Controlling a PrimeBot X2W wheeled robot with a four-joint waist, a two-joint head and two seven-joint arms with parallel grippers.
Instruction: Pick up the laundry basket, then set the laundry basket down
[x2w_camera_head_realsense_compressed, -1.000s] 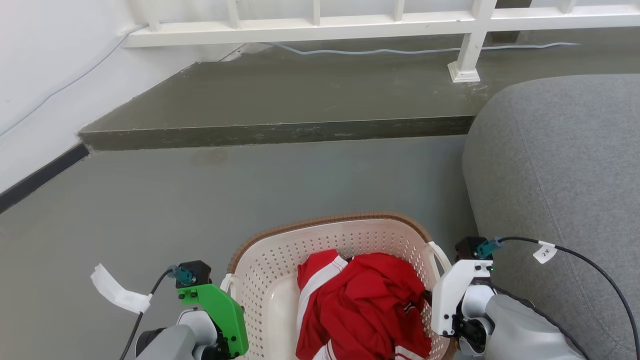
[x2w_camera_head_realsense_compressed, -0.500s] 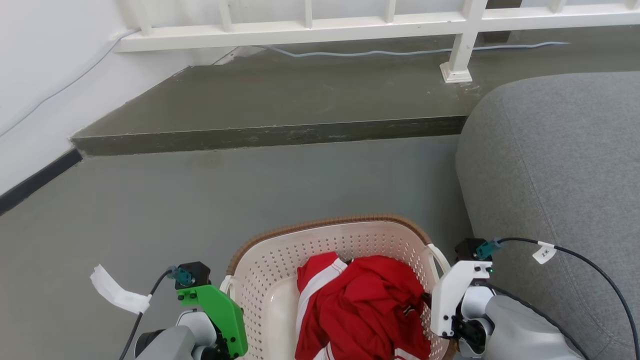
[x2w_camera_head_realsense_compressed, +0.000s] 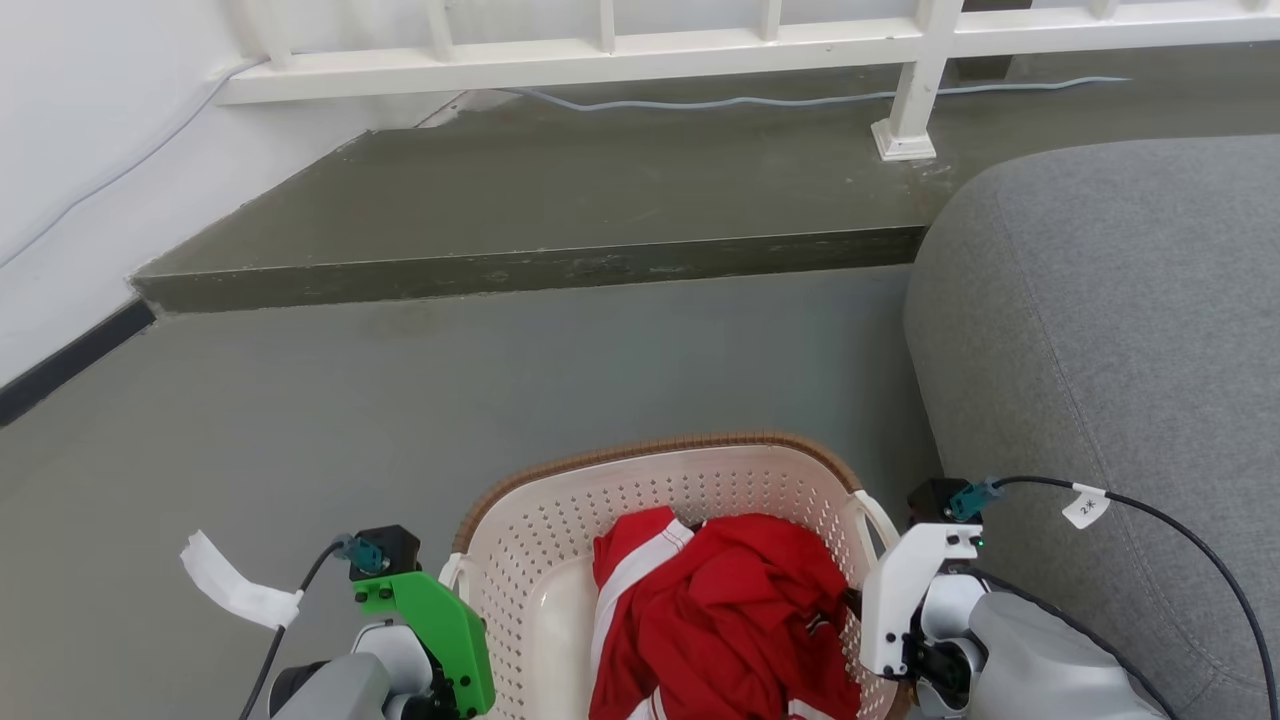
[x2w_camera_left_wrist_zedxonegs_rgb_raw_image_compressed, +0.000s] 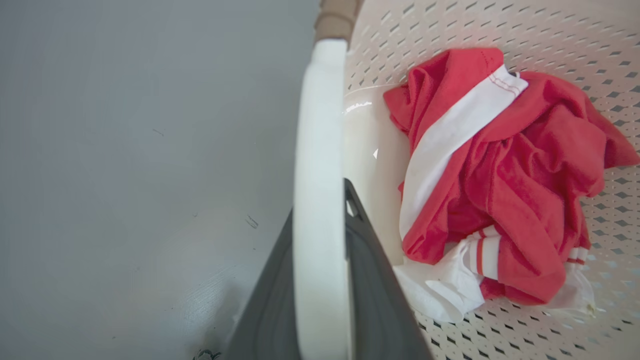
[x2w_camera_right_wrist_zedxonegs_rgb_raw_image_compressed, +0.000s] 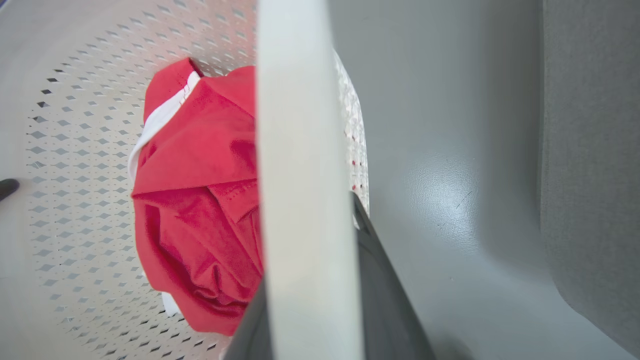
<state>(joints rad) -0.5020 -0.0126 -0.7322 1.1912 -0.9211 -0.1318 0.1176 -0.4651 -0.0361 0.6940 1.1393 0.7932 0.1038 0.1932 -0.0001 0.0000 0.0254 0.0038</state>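
Note:
The laundry basket (x2w_camera_head_realsense_compressed: 650, 452), cream-white and perforated with a brown woven-look rim, sits at the bottom centre of the head view between my two wrists. A crumpled red and white garment (x2w_camera_head_realsense_compressed: 730, 610) lies inside it. My left gripper (x2w_camera_left_wrist_zedxonegs_rgb_raw_image_compressed: 320, 210) is shut on the basket's left white handle (x2w_camera_left_wrist_zedxonegs_rgb_raw_image_compressed: 320, 125), dark fingers on either side of it. My right gripper (x2w_camera_right_wrist_zedxonegs_rgb_raw_image_compressed: 310, 250) is shut on the right white handle (x2w_camera_right_wrist_zedxonegs_rgb_raw_image_compressed: 300, 100) in the same way. The green left wrist bracket (x2w_camera_head_realsense_compressed: 435, 625) and the white right wrist bracket (x2w_camera_head_realsense_compressed: 900, 590) flank the basket. The basket's underside is hidden.
A grey sofa (x2w_camera_head_realsense_compressed: 1100, 330) stands close on the right, next to my right arm. Ahead, a raised concrete step (x2w_camera_head_realsense_compressed: 540, 270) crosses the grey floor (x2w_camera_head_realsense_compressed: 450, 400). A white railing (x2w_camera_head_realsense_compressed: 600, 50) with a post (x2w_camera_head_realsense_compressed: 905, 130) stands on the step. A white wall (x2w_camera_head_realsense_compressed: 70, 150) runs along the left.
The step, railing post and sofa have shifted slightly left in the head view, so the camera has moved. The basket and both grippers keep the same place in the picture.

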